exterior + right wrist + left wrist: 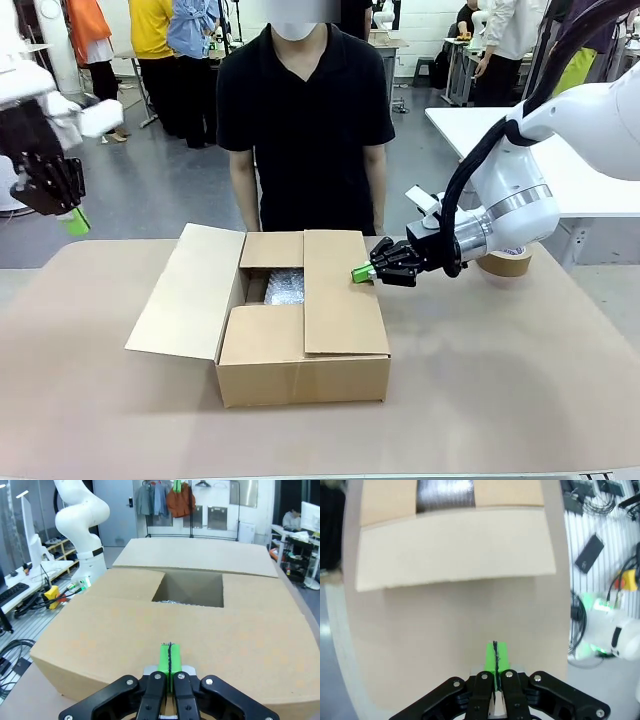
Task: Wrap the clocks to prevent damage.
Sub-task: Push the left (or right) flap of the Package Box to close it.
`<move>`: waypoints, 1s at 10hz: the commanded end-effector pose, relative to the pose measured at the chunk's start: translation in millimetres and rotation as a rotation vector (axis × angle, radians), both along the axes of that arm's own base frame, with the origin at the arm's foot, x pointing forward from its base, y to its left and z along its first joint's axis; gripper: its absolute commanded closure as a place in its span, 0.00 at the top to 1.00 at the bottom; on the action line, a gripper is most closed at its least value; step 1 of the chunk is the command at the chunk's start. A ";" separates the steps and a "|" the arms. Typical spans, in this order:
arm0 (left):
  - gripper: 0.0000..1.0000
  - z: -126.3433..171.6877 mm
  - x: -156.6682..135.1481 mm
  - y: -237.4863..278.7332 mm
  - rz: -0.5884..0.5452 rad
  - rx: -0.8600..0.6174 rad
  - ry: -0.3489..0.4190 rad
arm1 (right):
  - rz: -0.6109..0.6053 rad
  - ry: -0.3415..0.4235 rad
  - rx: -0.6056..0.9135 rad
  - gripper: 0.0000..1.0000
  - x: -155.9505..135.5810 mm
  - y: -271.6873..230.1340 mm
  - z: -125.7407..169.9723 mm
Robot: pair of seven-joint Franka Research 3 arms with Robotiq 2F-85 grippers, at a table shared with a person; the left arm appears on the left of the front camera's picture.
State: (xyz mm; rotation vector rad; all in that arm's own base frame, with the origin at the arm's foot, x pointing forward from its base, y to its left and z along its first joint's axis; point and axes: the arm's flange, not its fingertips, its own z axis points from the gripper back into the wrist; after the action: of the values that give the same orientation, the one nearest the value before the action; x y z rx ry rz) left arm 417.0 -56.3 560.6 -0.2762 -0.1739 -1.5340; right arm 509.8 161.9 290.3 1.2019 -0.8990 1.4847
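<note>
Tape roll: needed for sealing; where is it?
Front view: the tape roll sits on the table at its right side, behind the right arm's wrist.

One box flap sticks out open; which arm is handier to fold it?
Probably the left: the open flap lies on its side, and the left gripper hangs free nearby. The right gripper is at the opposite, folded flap.

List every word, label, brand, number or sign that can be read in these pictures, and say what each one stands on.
No text here can be read.
On the cardboard box: plain flaps and sides, no print to be seen.
On the tape roll: faint marks on its inner core, too small and blurred to read.
</note>
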 end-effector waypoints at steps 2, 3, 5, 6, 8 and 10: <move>0.00 -35.1 -10.1 58.7 -0.045 -0.423 -0.012 | 0.001 0.000 -0.006 0.01 -0.8 1.5 -2.7; 0.00 -44.6 1.2 75.1 -0.045 -0.515 -0.023 | 0.001 0.000 -0.006 0.01 -0.8 1.5 -2.7; 0.00 -81.3 -14.4 86.5 0.014 -0.541 -0.125 | 0.001 0.000 -0.006 0.01 -0.8 1.5 -2.7; 0.00 -102.6 -18.8 82.5 0.032 -0.486 -0.157 | 0.001 0.000 -0.006 0.01 -0.8 1.5 -2.7; 0.00 -120.3 -15.6 75.3 0.012 -0.428 -0.148 | 0.001 0.000 -0.006 0.01 -0.8 1.5 -2.7; 0.00 -112.5 -6.4 68.1 0.008 -0.452 -0.048 | 0.001 0.000 -0.006 0.01 -0.8 1.5 -2.7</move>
State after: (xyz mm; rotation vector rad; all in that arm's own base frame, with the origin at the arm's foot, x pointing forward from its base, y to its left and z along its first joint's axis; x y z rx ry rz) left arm 403.1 13.9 434.5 -0.5545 -0.5959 -1.4856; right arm 509.8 161.9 290.3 1.2022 -0.8989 1.4845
